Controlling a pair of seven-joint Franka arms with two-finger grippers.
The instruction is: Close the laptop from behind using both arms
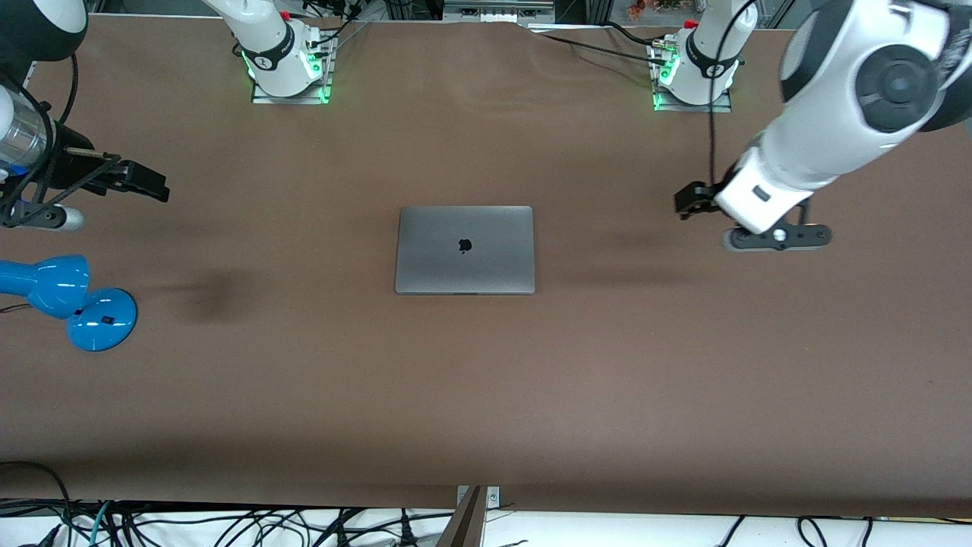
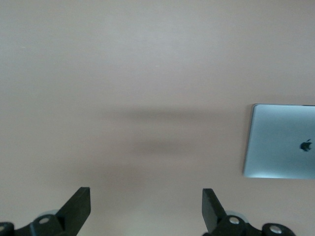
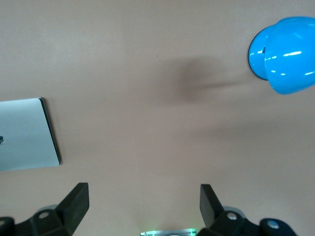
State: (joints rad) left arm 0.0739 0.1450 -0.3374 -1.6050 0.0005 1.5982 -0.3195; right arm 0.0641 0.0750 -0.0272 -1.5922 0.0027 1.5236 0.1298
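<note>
The laptop (image 1: 465,250) is already lying shut mid-surface (image 1: 486,395). Left end effector (image 2: 146,209) and right end effector (image 3: 144,206) are hovering wide open, empty, over bare surface toward their own ends; nothing seems left but parking.

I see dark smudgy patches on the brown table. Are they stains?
Likely shadows: in the front view, soft dark blurs lie on the table beside the laptop; the left wrist view shows two faint streaks, the right wrist view one near the blue lamp, which shines with glare.
</note>
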